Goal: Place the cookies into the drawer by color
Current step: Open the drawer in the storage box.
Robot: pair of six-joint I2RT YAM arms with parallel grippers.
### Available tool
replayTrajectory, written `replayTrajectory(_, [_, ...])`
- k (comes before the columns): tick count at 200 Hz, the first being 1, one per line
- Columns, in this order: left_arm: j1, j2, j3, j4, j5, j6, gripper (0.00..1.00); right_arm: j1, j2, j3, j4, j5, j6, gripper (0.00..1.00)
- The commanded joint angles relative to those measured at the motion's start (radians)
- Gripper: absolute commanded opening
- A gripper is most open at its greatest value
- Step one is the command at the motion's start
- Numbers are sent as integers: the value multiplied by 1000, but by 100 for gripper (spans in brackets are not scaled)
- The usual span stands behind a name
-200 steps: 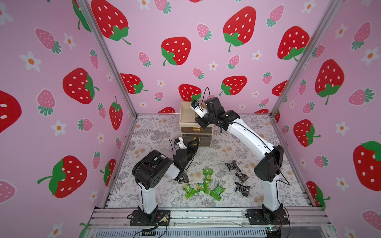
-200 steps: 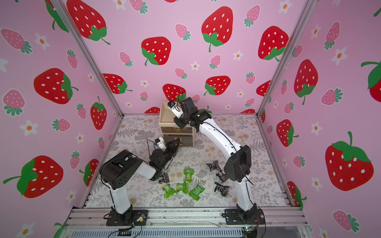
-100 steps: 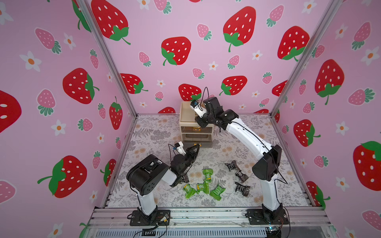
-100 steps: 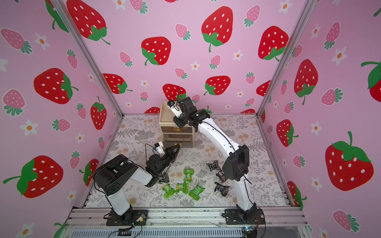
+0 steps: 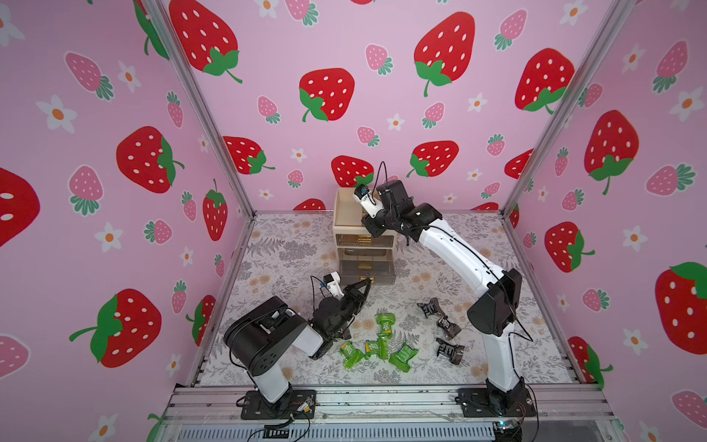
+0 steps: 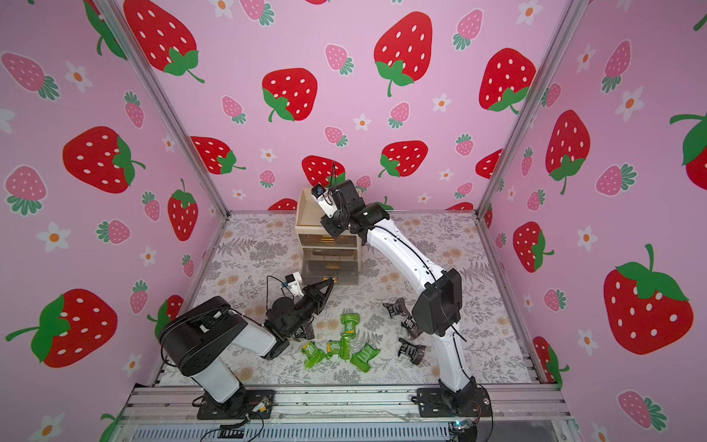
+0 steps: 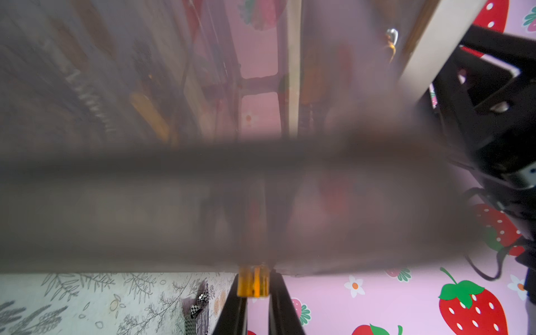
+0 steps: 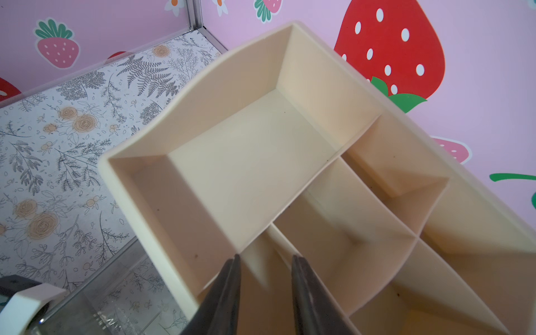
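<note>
Your left gripper (image 7: pixel 255 279) pinches the gold handle (image 7: pixel 253 287) of the drawer (image 5: pixel 346 229), your right gripper (image 8: pixel 265 258) sits partly open over its tray (image 8: pixel 246 162), and the cookies (image 5: pixel 384 323) carry labels too small to read.

Near the rear wall of the table (image 5: pixel 290 245) stands the drawer organizer (image 5: pixel 346 214), its bottom drawer (image 5: pixel 365 273) pulled forward. The left gripper (image 5: pixel 368 284) sits at that drawer's handle (image 7: pixel 253 282); the right gripper (image 8: pixel 265 259) straddles a divider (image 8: pixel 255 258) in the tray top (image 8: pixel 246 162). In front lies one cluster of cookies (image 5: pixel 377 344), with another cluster (image 5: pixel 440 323) to its right.
</note>
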Motion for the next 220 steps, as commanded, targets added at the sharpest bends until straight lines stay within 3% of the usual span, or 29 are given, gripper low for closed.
replayTrajectory(1, [-24, -32, -21, -58, 37, 44, 0, -12, 17, 5, -31, 17, 24, 35])
replayTrajectory(99, [-23, 45, -24, -17, 29, 30, 5, -10, -3, -24, -25, -12, 30, 37])
replayTrajectory(141, [-40, -20, -47, -28, 20, 54, 3, -10, -6, -24, -25, -8, 28, 37])
replayTrajectory(159, [-44, -68, -48, -114, -4, 74, 5, -9, -7, -24, -26, -7, 27, 37])
replayTrajectory(182, [-23, -109, -55, -181, -2, 85, 19, -10, -13, -25, -27, -10, 30, 38])
replayTrajectory(220, [-26, -133, -53, -193, 14, 101, 53, -9, -27, -37, -25, -18, 32, 38])
